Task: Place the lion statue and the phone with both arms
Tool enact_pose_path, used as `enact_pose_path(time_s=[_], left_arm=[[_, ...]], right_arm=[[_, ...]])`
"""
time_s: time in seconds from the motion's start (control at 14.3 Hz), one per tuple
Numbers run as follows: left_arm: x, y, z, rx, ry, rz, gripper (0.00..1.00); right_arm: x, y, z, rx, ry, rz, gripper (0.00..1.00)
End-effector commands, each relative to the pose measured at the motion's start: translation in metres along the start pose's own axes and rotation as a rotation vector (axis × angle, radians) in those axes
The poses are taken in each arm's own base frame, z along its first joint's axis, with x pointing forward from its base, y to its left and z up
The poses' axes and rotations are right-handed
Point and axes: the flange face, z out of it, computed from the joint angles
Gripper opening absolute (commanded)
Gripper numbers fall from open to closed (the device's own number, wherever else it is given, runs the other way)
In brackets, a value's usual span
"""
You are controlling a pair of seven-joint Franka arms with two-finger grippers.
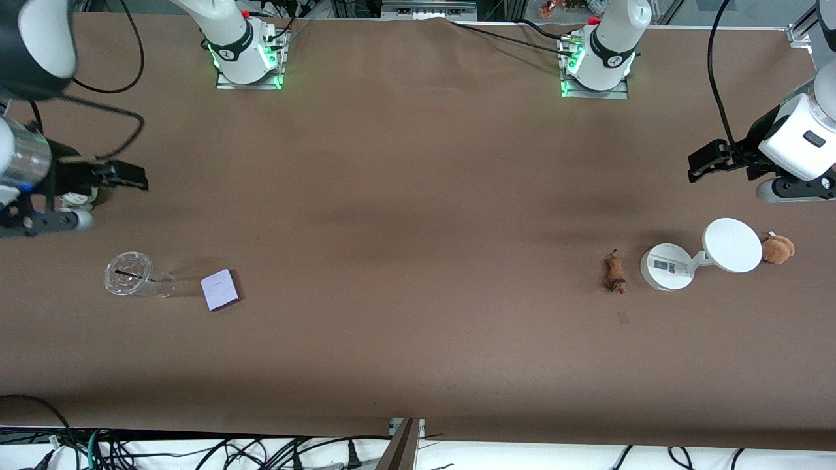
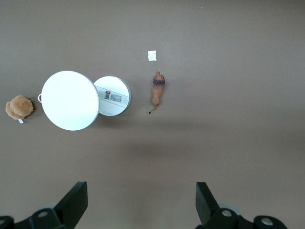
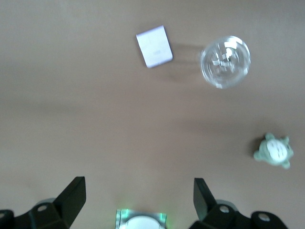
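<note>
The lion statue (image 1: 614,273), small and orange-brown, lies on the table toward the left arm's end. It also shows in the left wrist view (image 2: 157,90). The phone (image 1: 220,289), a pale lavender rectangle, lies flat toward the right arm's end and shows in the right wrist view (image 3: 154,46). My left gripper (image 1: 705,160) is open and empty, up over bare table at the left arm's end; its fingers (image 2: 205,200) stand wide apart. My right gripper (image 1: 124,176) is open and empty, up over the table at the right arm's end, fingers (image 3: 204,196) wide apart.
A white round-based stand (image 1: 666,266) with a disc (image 1: 732,245) stands beside the lion statue, with a brown plush toy (image 1: 778,249) next to the disc. A clear cup (image 1: 130,275) lies beside the phone. A small green toy (image 3: 274,150) lies near the cup. A small patch (image 1: 622,318) marks the table.
</note>
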Motion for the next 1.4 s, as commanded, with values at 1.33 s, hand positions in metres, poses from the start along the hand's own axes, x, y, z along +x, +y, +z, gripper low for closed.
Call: enact_pose_path(time_s=[1.33], left_arm=[[0.003,0.002,-0.006,0.013,0.008,0.02,1.0]], right_arm=[[-0.103,0.06,0.016,0.04,0.136,0.091,1.0]])
